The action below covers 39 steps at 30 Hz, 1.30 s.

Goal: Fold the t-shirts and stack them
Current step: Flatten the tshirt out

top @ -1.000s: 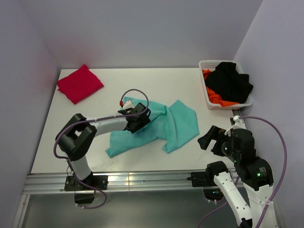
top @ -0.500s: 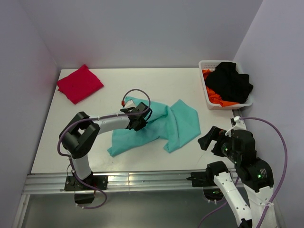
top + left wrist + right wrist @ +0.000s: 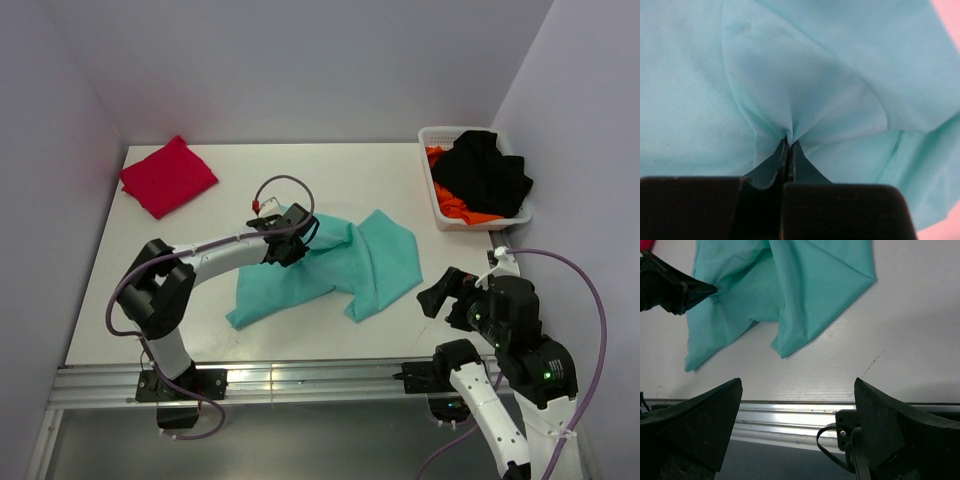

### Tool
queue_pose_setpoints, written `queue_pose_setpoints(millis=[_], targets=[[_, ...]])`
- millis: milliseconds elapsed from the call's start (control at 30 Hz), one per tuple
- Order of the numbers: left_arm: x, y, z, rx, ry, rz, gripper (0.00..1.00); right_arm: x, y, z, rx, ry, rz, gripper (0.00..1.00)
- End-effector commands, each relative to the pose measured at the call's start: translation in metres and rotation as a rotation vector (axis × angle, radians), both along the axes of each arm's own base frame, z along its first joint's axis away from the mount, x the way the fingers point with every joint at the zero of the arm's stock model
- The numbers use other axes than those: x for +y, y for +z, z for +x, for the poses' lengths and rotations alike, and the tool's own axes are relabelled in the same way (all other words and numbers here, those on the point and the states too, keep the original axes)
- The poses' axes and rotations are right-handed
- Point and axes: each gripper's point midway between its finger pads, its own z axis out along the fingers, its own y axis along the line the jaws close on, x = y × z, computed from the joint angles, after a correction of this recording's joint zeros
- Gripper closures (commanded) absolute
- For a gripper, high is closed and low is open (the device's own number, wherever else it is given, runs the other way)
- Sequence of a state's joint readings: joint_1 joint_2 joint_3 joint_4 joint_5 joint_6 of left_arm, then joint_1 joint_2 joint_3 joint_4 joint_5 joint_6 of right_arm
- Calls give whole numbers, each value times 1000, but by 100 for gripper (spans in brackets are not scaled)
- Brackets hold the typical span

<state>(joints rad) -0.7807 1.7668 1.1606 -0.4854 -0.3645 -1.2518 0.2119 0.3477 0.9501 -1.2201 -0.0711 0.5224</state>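
A teal-green t-shirt (image 3: 340,265) lies crumpled in the middle of the table, also seen in the right wrist view (image 3: 790,295). My left gripper (image 3: 290,243) is shut on a pinch of its cloth (image 3: 790,100) near the shirt's upper left part; in the left wrist view the jaws meet with the fabric gathered between the fingertips (image 3: 788,144). A crimson-red t-shirt (image 3: 168,176) lies folded at the far left corner. My right gripper (image 3: 440,293) hangs open over the near right edge of the table with nothing between its fingers (image 3: 880,415).
A white basket (image 3: 444,218) at the far right holds black (image 3: 485,175) and orange clothes. A metal rail (image 3: 300,380) runs along the table's near edge. Walls close in the table on the left, back and right.
My left gripper has closed on the teal t-shirt and lifted the pinched cloth slightly, shifting a little toward the far side. The right arm has barely moved.
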Motion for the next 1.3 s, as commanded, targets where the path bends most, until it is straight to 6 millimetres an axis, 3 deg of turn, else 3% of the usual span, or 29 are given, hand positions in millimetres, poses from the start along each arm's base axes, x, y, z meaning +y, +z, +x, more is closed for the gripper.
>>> queue_pose_setpoints(millis=[0, 300, 467, 600, 700, 833, 967, 1067, 1267], targets=[[1, 49, 19, -93, 11, -35, 98, -1, 11, 2, -55, 4, 0, 0], [7, 59, 20, -96, 10, -35, 96, 0, 12, 3, -48, 8, 1, 0], [11, 65, 22, -106, 10, -30, 100, -1, 12, 3, -53, -2, 3, 0], [18, 74, 23, -121, 7, -12, 100, 15, 6, 5, -14, 69, 45, 0], [24, 79, 26, -127, 9, -7, 100, 20, -13, 14, 118, 69, 41, 0], [36, 83, 28, -130, 22, -21, 100, 35, -23, 32, 239, 104, 70, 0], [46, 87, 26, -136, 20, -29, 100, 38, -63, 41, 367, 55, 59, 4], [53, 90, 25, -142, 19, -30, 100, 54, -89, 46, 443, 62, 53, 4], [68, 91, 25, -148, 26, -44, 100, 92, -108, 49, 491, 147, -26, 3]])
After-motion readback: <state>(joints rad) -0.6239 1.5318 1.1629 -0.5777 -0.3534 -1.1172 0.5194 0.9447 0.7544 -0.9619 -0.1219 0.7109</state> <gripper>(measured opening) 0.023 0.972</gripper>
